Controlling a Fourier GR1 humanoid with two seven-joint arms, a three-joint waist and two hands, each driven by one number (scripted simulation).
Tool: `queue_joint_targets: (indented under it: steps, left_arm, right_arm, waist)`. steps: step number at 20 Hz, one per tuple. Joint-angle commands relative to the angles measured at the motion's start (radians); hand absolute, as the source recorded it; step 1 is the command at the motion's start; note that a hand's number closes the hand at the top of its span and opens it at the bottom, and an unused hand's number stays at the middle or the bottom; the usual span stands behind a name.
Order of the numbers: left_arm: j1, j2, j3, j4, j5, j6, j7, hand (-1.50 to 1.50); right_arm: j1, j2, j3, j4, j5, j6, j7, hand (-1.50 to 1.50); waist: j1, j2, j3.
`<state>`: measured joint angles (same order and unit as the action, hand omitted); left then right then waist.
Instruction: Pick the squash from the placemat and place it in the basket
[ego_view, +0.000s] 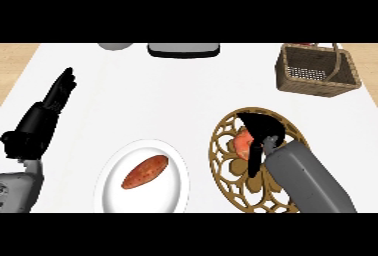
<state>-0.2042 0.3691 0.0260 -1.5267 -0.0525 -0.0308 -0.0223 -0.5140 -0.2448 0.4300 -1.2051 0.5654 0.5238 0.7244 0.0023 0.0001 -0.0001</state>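
An orange-red squash (242, 143) lies on a round brown openwork placemat (229, 180) at the lower right. My right hand (261, 131) is over the squash, fingers and thumb curled around it and hiding most of it. A brown wicker basket (317, 87) with a handle stands at the upper right, well away from the hand. My left hand (53, 102) rests open at the left edge, fingers straight and pointing up.
A white plate (159, 200) holding a reddish sweet potato (145, 171) sits left of the placemat. A dark tray-like object (184, 49) and a grey round object (116, 46) sit at the far edge of the white counter.
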Motion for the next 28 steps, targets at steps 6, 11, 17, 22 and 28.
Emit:
queue_joint_targets:
  steps: [6, 11, 17, 22, 28]
  left_arm:
    - [-0.062, -0.04, 0.038, 0.046, -0.032, -0.027, -0.001, 0.0]
    - [-0.013, -0.045, 0.029, -0.052, -0.04, -0.03, 0.06, 0.0]
    - [0.01, -0.101, -0.008, -0.067, -0.103, 0.014, 0.045, 0.0]
    - [0.011, -0.069, 0.024, -0.06, -0.064, -0.024, 0.039, 0.0]
    - [0.01, -0.049, 0.048, -0.066, -0.052, -0.031, 0.021, 0.0]
  right_arm:
    - [0.018, 0.086, -0.049, 0.11, 0.122, -0.048, -0.085, 1.5]
    - [0.029, 0.107, -0.041, 0.131, 0.16, -0.09, -0.129, 1.5]
    - [0.001, 0.071, -0.047, 0.143, 0.217, -0.085, -0.22, 1.5]
    - [-0.018, -0.368, -0.225, 0.194, 0.177, -0.106, -0.576, 1.5]
    - [-0.005, -0.673, -0.381, 0.337, 0.165, -0.209, -0.826, 1.5]
  waist:
    - [0.001, 0.001, 0.0]
    - [0.006, 0.001, 0.0]
    - [0.004, 0.0, 0.0]
    - [-0.009, 0.008, 0.003]
    - [-0.009, 0.029, 0.013]
